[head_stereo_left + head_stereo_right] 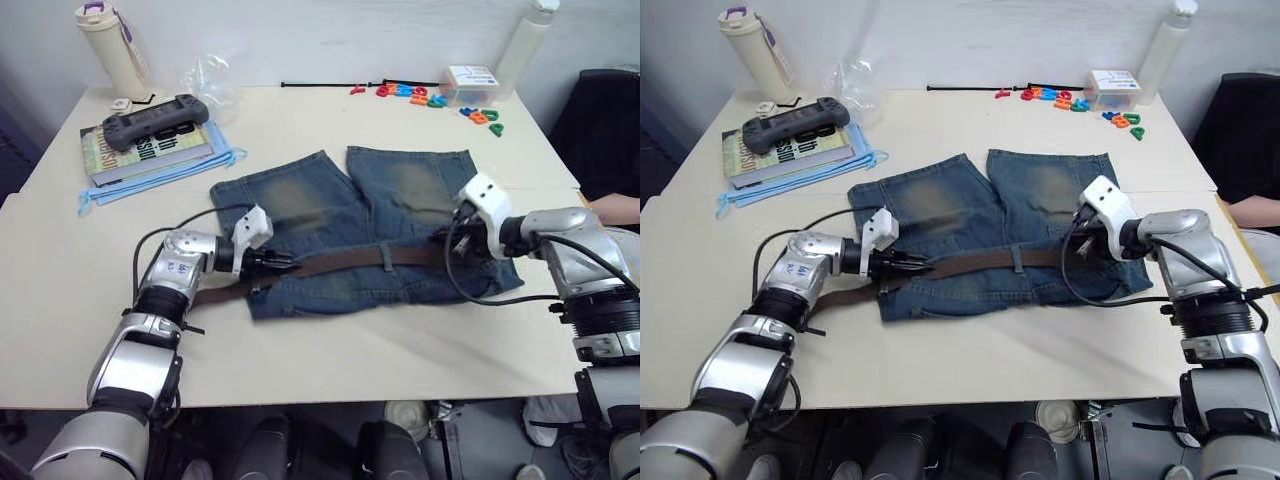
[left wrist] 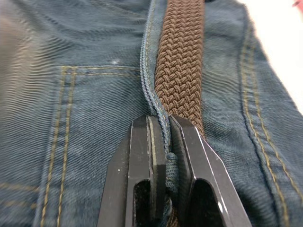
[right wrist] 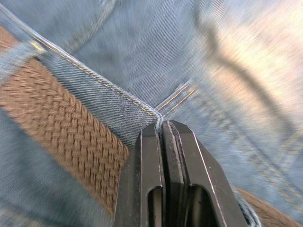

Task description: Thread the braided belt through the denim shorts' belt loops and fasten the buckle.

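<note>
The denim shorts (image 1: pixel 330 210) lie flat mid-table, legs pointing away and waistband nearest me. The braided belt (image 1: pixel 330 263) runs along the waistband under a belt loop (image 1: pixel 386 257), and its left end trails onto the table under my left arm. My left gripper (image 1: pixel 288 262) is at the waistband's left end; in its wrist view the fingers (image 2: pixel 142 161) are shut on the denim edge right beside the belt (image 2: pixel 180 71). My right gripper (image 1: pixel 447 235) is at the waistband's right end, shut on a denim seam (image 3: pixel 118 92) next to the belt (image 3: pixel 61 123). The buckle is hidden.
Books (image 1: pixel 145 152) with a game controller (image 1: pixel 155 120) on top sit at the back left, beside a cream bottle (image 1: pixel 112 45). Coloured letters (image 1: pixel 420 95), a white box (image 1: pixel 470 82) and a white bottle (image 1: pixel 525 40) line the back right. A person's hand (image 1: pixel 620 208) shows at the right edge.
</note>
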